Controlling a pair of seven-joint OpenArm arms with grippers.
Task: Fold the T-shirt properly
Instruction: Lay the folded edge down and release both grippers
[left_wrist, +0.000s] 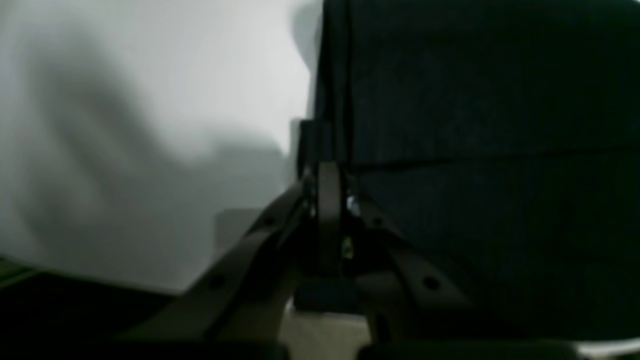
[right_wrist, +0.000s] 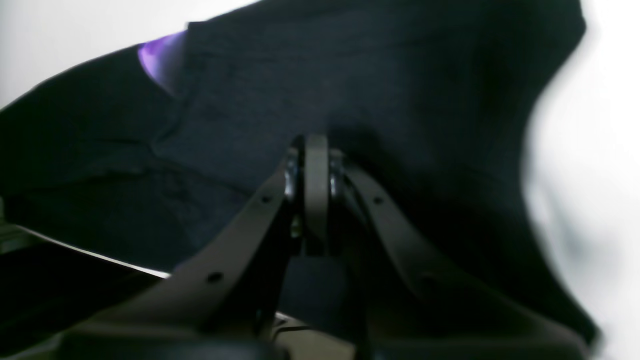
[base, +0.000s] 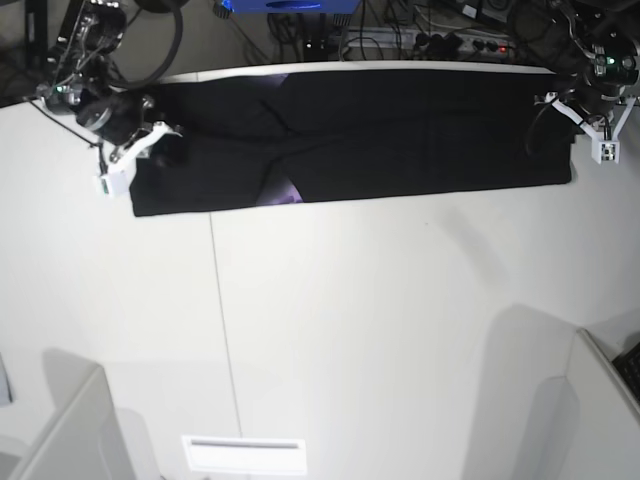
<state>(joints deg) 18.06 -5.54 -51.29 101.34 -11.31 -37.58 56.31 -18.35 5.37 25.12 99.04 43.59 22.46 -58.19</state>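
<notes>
T-shirt (base: 400, 130) lies as a long black band across the top of the frame, at the table's (base: 350, 320) far edge, a purple sliver of print showing near its lower left. Left gripper (base: 598, 135), upper right, has jaws pressed together, pinching an edge of the cloth; right gripper (base: 125, 165), upper left, likewise. Looks like mid-fold, both ends gripped. Next move likely needs both ends carried together, evenly, to keep edges aligned.

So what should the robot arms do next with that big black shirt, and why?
Probably lift both ends together and carry them toward the near side. The black cloth T-shirt lies as a long band across the far white table, and the left gripper and right gripper each look shut on its fabric.
</notes>
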